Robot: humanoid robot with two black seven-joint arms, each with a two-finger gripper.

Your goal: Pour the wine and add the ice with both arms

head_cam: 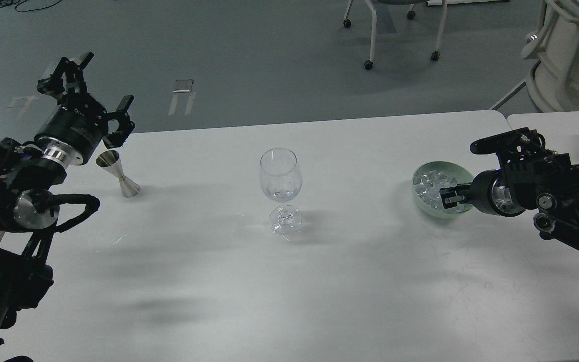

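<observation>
Left end effector (99, 83) wide near table edge (269, 125); right end effector (458, 168) partly open over ice (430, 183).

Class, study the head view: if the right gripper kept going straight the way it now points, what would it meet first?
The right gripper points left, over the near rim of the green bowl. It would probably meet the ice heaped inside first, though its height above the cubes is unclear.

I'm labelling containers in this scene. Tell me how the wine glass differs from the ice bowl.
The wine glass is clear and tall on a stem; the bowl is pale green, opaque and low. The glass stands mid-table with only a trace of liquid at its bottom; the bowl sits to the right, holding a heap of ice, with the right gripper at its rim. Both are upright on the white table.
</observation>
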